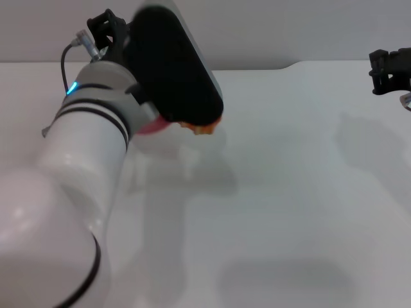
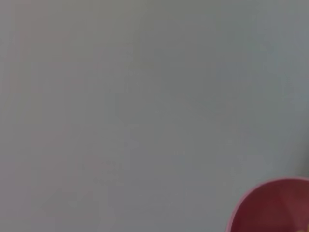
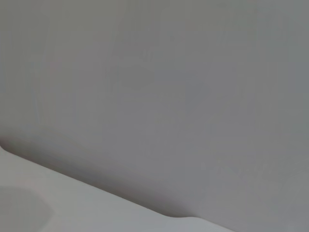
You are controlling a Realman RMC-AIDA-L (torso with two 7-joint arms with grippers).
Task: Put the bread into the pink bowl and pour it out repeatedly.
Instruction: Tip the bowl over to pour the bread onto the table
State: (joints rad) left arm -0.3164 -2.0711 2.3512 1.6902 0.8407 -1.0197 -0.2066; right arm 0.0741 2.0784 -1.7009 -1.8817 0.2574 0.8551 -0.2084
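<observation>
My left arm fills the left of the head view, and its black wrist housing [image 1: 173,64] covers most of the pink bowl [image 1: 151,127]. Only a pink sliver shows under the housing. An orange-brown end of the bread [image 1: 205,127] pokes out beside it, just above the white table. In the left wrist view a curved part of the pink bowl [image 2: 275,208] shows in one corner against the grey surface. My left gripper itself shows above the wrist. My right gripper [image 1: 387,72] hangs at the far right edge, well away from the bowl.
The white table [image 1: 289,192] stretches across the middle and right, with its back edge against a grey wall [image 1: 289,29]. The right wrist view shows only that wall and a strip of table edge [image 3: 72,203].
</observation>
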